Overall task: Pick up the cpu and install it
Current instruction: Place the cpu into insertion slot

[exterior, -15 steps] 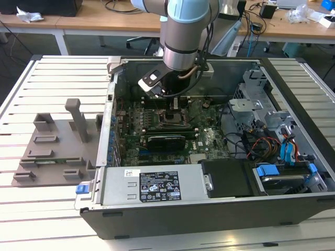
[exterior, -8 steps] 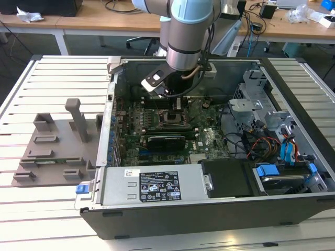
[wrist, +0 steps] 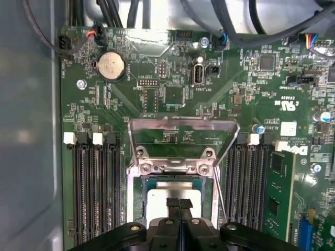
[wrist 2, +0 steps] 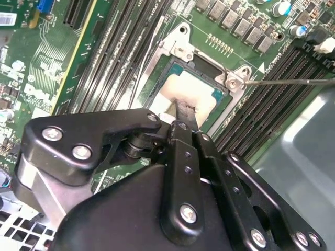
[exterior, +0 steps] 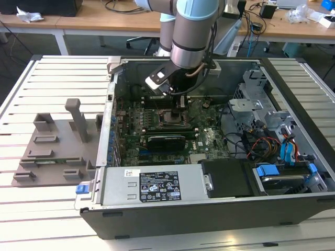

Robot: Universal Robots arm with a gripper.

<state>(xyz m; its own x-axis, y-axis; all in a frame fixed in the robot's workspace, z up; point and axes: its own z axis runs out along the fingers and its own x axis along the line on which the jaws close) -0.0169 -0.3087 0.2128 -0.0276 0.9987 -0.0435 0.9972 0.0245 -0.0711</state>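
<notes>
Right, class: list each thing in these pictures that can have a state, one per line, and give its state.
cpu: lying flat in the socket.
claw: shut, tips at the cpu's top.
socket cover: swung open.
computer case: side open.
coin battery: seated in its holder.

**Layout: cpu in socket, case on table**

PC case point(exterior: 220, 217) lies open on table point(exterior: 47, 219); tray point(exterior: 52, 151) just beside it, on the exterior view's left. Mobo point(exterior: 209, 141) inside case, w/ drive cage point(exterior: 285, 151) on the exterior view's right and PSU point(exterior: 157, 185) at near wall. Socket point(wrist: 172, 168) mid-board, btw mem slots point(wrist: 94, 193). Cpu point(wrist: 157, 201) sits in socket, claw point(wrist: 179, 203) right over it.
</notes>
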